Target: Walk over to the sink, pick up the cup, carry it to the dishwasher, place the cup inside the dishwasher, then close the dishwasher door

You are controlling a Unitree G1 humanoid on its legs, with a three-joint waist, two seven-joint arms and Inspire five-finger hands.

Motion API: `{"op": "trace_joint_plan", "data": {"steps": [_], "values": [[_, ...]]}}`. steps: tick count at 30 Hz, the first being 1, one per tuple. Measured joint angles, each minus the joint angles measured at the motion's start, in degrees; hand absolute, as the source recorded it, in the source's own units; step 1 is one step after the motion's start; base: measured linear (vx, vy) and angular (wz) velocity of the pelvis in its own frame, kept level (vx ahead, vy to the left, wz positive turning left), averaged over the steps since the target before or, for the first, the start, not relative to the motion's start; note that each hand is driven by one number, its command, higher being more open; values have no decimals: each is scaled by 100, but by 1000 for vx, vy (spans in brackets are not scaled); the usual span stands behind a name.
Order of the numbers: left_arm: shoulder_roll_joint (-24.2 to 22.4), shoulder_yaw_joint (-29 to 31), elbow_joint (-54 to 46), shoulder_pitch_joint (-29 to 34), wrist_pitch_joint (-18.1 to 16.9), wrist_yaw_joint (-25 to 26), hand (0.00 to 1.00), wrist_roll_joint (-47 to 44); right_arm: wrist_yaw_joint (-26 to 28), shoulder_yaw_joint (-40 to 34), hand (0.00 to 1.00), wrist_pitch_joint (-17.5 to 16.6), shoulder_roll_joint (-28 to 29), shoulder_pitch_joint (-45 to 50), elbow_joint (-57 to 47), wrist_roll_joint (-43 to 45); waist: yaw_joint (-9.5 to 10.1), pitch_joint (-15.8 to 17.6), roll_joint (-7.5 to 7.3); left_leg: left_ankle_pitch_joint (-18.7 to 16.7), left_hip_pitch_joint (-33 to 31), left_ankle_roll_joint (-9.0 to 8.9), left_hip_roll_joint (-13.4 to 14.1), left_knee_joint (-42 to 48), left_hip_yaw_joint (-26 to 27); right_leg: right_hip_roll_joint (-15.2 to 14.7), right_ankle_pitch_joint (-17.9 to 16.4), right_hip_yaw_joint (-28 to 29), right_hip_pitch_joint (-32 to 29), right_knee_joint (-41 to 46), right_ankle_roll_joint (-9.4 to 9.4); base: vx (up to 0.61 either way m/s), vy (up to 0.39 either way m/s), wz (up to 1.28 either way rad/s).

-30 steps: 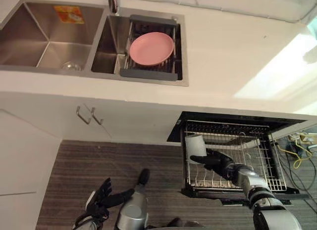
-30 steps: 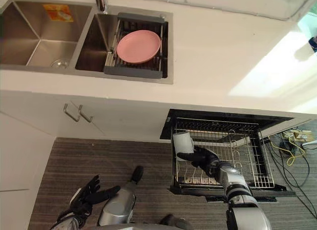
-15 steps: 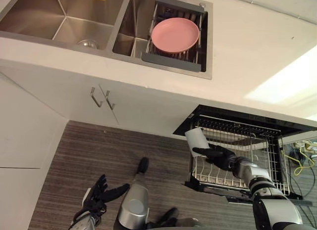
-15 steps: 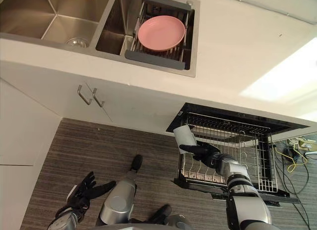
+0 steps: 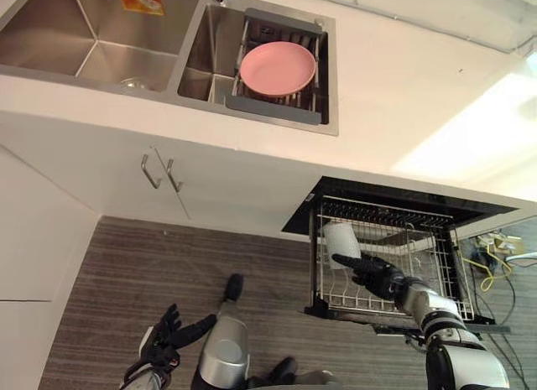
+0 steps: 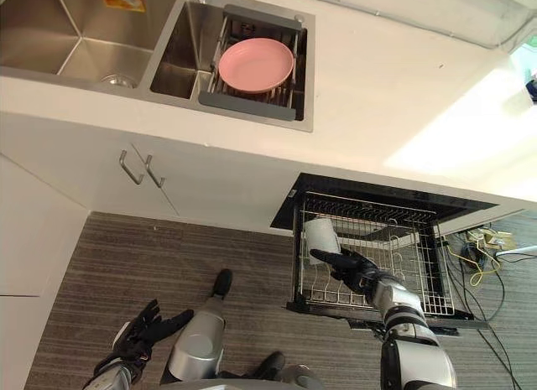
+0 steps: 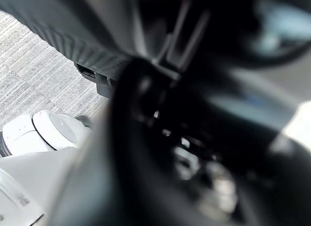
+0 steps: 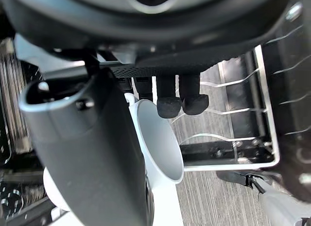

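Note:
My right hand is shut on the white cup, thumb on one side and fingers on the other. The cup is tilted, its open mouth showing in the right wrist view. It hangs over the left side of the wire rack, which is pulled out of the open dishwasher under the white counter. My left hand hangs low at the left above the floor, open with fingers spread and holding nothing.
A double steel sink lies in the counter at the upper left, with a pink plate on a drain rack in its right basin. Two cabinet handles stick out below it. Yellow cables lie on the floor right of the dishwasher.
The camera has shifted. My right hand keeps hold of the cup and has brought it slightly further in over the rack's left side. The left hand stays low and open.

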Motion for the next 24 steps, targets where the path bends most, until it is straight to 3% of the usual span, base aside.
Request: {"op": "trace_joint_plan", "data": {"steps": [1,2,13,19,22,24], "values": [[36,-44,13,-1,-3,23,100,0,-5,-3,0,0,0,10,11,-2,-12,-23,5,0,-2,0,1,0,4,0,0,6,-4,-2,0,-13,-22,-4],[87,-102,36,-2,-10,39,100,1,-9,-4,100,0,0,32,17,-6,-41,-62,6,0,-1,0,2,1,12,0,0,20,-8,-7,2,-8,-23,-4],[133,-281,209,-1,-23,54,100,0,-24,-123,100,-13,2,44,135,-3,-203,-245,155,-15,5,-11,10,0,26,9,-2,45,-9,-27,4,-19,-21,-1],[117,-289,374,0,-27,62,100,6,40,-96,100,-210,-38,30,97,-13,-309,-354,203,-42,5,-15,1,0,57,-7,-11,67,-16,-39,18,-2,-3,-1],[113,-276,407,1,-27,65,100,61,143,-36,100,-261,-130,60,-196,-56,-353,-366,220,-68,42,-17,7,1,125,-25,-13,134,-18,-39,22,-13,-21,-11],[88,-252,434,24,-27,91,100,86,164,92,100,-273,-182,277,-980,-53,-444,-418,260,-88,57,-7,-6,1,166,-57,-19,165,-23,-39,32,-1,-16,-9]]}}
